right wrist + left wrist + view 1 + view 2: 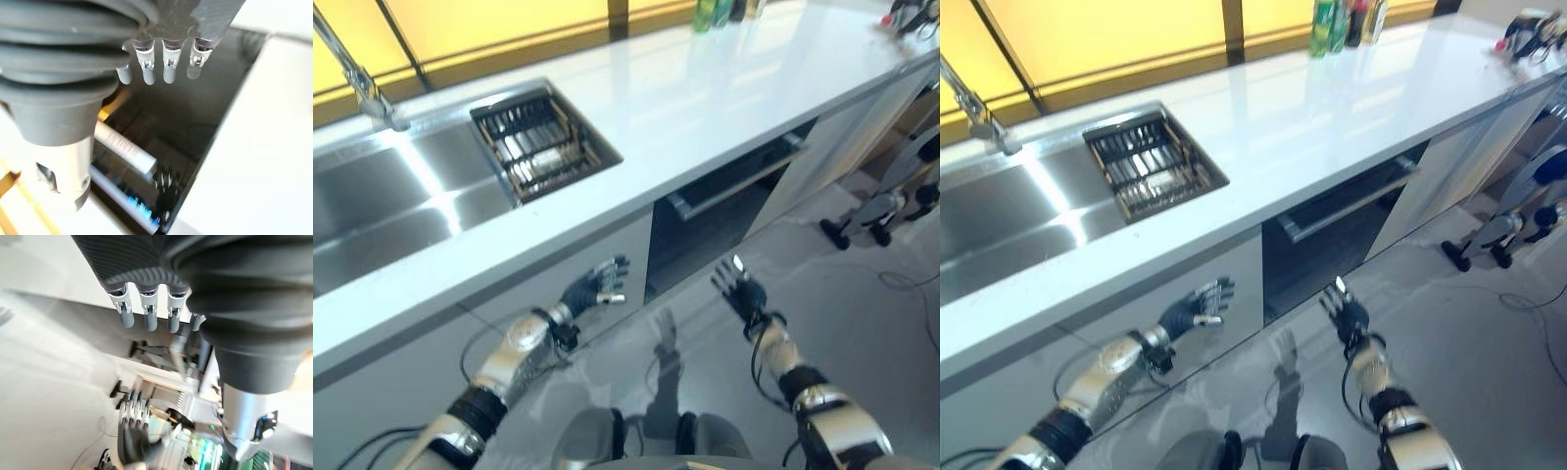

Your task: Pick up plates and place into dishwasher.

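My left hand [592, 290] and right hand [741, 290] hang open and empty below the bench [705, 108] edge. The dark dishwasher [720, 211] front stands between them, its inside hard to make out

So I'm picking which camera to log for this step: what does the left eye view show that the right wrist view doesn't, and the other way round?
Left eye view alone: the stainless steel sink with its dark wire rack, and the left hand, held open before the white cabinet front. Right wrist view alone: a close look at the right hand's straight silver fingers against the glossy black dishwasher door. Both show the open right hand, the dishwasher's silver bar handle and the black door. Neither hand holds a plate.
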Robot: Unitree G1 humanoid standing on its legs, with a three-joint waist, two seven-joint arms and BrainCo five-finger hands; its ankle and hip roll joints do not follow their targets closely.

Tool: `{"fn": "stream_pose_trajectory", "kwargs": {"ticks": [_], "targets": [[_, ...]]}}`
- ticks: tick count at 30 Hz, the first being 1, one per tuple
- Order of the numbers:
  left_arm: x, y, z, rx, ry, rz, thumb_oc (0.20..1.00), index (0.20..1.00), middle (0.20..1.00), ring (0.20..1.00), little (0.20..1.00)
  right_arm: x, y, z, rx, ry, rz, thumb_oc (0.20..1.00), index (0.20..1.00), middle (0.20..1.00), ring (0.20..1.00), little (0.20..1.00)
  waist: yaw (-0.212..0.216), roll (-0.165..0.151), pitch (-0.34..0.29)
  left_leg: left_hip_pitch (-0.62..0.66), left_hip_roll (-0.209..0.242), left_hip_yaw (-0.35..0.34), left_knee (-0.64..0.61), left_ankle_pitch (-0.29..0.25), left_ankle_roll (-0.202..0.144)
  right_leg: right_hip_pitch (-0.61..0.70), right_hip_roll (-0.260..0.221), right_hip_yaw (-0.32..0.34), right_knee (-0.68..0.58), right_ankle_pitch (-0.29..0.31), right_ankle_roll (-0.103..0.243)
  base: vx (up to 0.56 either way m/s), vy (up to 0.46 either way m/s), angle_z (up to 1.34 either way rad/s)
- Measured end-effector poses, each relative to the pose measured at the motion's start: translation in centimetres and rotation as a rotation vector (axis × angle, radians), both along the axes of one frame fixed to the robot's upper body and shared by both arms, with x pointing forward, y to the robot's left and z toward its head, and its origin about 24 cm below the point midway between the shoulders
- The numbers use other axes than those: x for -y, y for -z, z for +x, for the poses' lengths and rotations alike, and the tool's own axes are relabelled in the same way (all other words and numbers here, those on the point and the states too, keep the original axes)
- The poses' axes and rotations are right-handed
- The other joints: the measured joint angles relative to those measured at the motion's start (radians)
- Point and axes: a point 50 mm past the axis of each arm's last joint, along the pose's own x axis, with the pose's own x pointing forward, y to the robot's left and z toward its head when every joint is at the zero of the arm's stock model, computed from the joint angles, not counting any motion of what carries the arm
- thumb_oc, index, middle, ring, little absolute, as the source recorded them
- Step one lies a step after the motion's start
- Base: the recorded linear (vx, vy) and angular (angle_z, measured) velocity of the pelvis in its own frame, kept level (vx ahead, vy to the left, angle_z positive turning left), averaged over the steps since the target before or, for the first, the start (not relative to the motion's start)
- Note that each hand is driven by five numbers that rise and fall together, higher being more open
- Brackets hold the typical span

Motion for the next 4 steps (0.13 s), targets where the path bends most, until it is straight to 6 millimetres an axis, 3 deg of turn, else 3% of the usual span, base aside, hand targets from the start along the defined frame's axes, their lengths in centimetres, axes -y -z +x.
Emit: {"fn": "stream_pose_trajectory", "kwargs": {"ticks": [4], "targets": [[-1.3, 5.7, -3.7, -0.217, -0.114, 0.034, 1.000, 1.000, 1.000, 1.000, 1.000, -3.1, 3.6, -5.1, -0.161, -0.129, 0.021, 1.000, 1.000, 1.000, 1.000, 1.000, -0.025, -0.008, -0.062, 0.085, 0.006, 0.021, -0.144, 0.056, -0.007, 0.071, 0.027, 0.031, -0.141, 0.059, 0.000, 0.10, 0.023, -0.18]]}}
